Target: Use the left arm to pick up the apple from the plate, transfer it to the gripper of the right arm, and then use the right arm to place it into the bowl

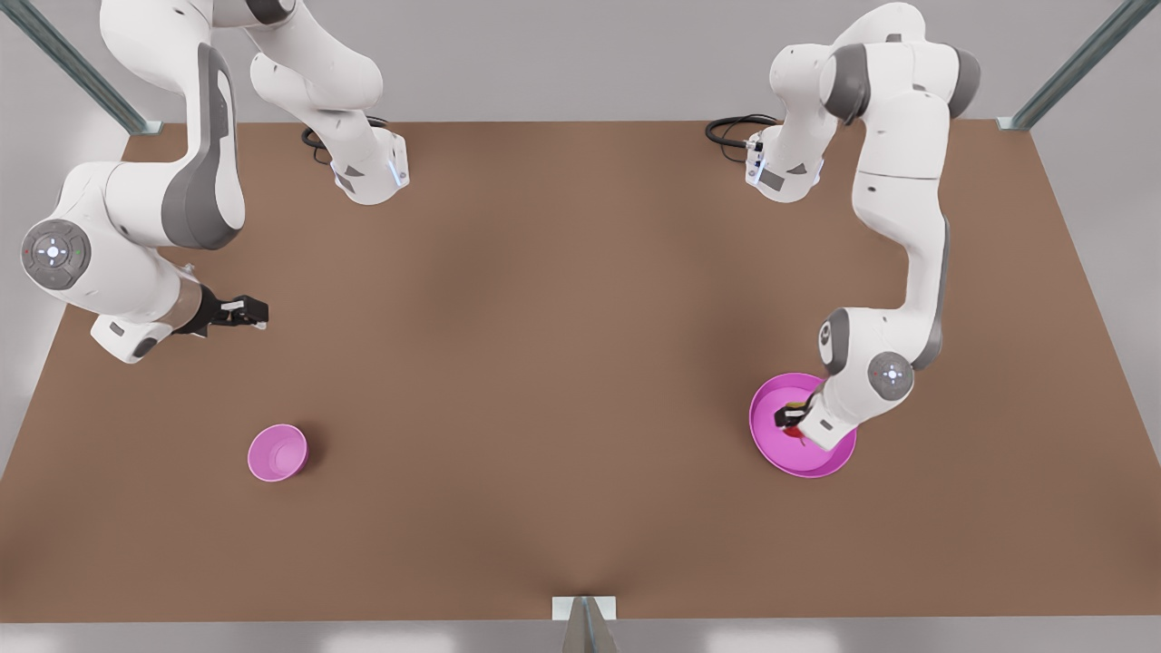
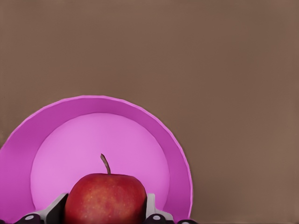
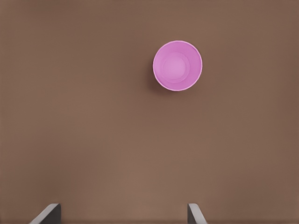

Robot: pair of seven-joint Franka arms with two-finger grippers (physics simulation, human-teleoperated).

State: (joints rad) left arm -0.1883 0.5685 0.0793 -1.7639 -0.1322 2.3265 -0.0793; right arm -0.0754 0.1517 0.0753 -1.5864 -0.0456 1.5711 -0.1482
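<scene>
Over the plate (image 1: 771,444), left gripper (image 1: 791,419) grasping apple (image 2: 105,199) (mostly hidden), right gripper (image 1: 243,311) released.

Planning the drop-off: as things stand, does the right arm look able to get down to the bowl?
Probably yes. The right gripper hangs open above bare table, and the bowl lies empty and uncovered. The left gripper is far off over the plate, fingers flanking the apple.
</scene>
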